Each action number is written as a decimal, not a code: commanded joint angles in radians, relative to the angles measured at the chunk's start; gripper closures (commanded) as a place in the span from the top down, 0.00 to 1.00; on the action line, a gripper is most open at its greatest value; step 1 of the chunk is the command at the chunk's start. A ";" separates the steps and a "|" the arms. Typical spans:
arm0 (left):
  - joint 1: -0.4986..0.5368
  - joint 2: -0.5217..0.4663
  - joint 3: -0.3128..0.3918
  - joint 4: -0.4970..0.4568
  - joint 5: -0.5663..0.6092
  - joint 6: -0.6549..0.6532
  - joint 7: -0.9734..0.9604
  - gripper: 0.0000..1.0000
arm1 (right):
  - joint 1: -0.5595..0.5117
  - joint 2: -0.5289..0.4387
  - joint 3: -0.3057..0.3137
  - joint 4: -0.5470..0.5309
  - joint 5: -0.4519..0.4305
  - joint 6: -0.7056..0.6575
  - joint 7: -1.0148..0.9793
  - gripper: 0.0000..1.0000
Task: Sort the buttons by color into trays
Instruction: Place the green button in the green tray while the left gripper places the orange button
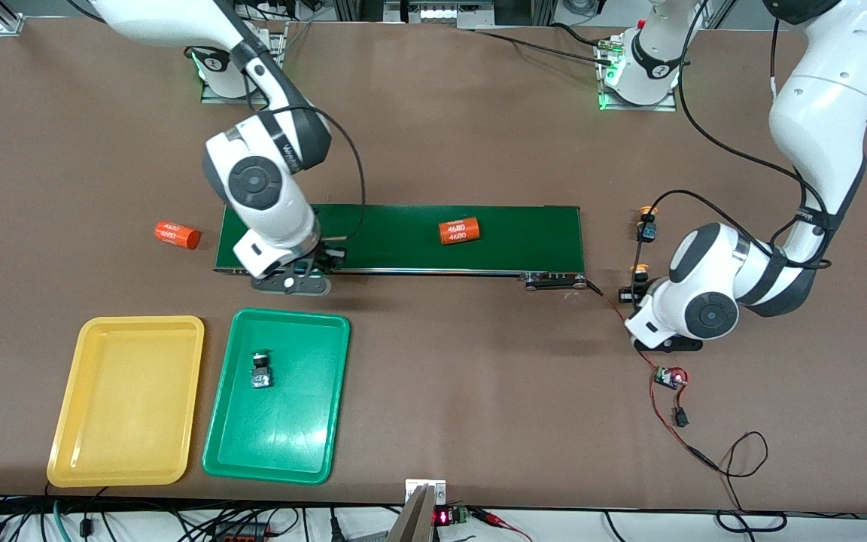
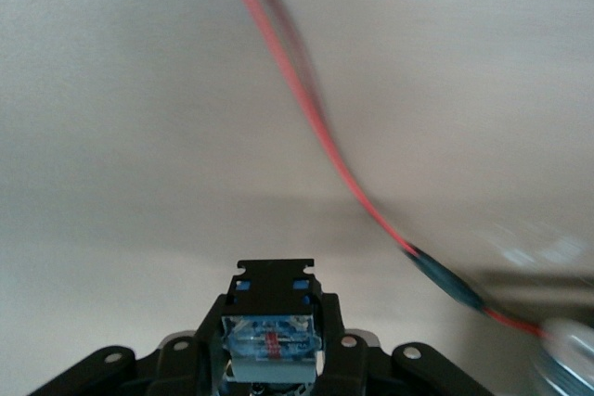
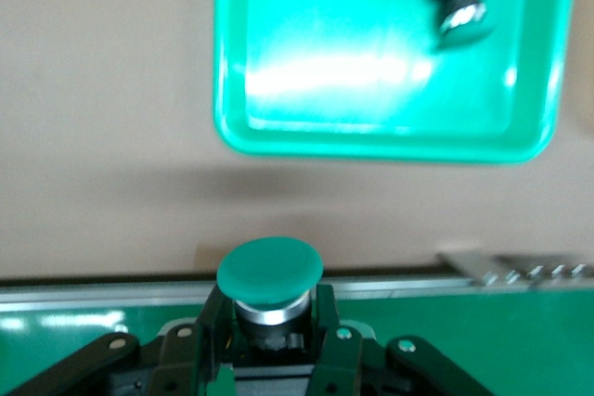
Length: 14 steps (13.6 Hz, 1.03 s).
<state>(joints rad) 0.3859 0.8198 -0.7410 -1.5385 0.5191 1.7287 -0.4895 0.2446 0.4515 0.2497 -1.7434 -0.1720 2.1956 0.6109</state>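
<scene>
While bent low, both end effectors (image 2: 272,345) (image 3: 269,322) w/ buttons (image 2: 271,331) (image 3: 269,271).

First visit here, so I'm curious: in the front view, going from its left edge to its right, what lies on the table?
Yellow tray → orange cylinder → green tray → second orange cylinder on the belt → small circuit board with red wires.

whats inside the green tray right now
One button lies inside the green tray, toward the conveyor end; its cap colour cannot be told. The rest is bare. The yellow tray beside it holds nothing.
</scene>
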 commanded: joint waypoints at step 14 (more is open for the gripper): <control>-0.268 -0.002 -0.126 0.003 -0.148 0.029 -0.333 1.00 | 0.008 0.315 -0.181 0.263 -0.009 0.311 -0.197 0.34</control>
<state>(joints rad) 0.1088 0.8296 -0.8672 -1.5353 0.3825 1.7559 -0.7952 0.2453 0.7276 0.0952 -1.5163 -0.1728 2.4596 0.4448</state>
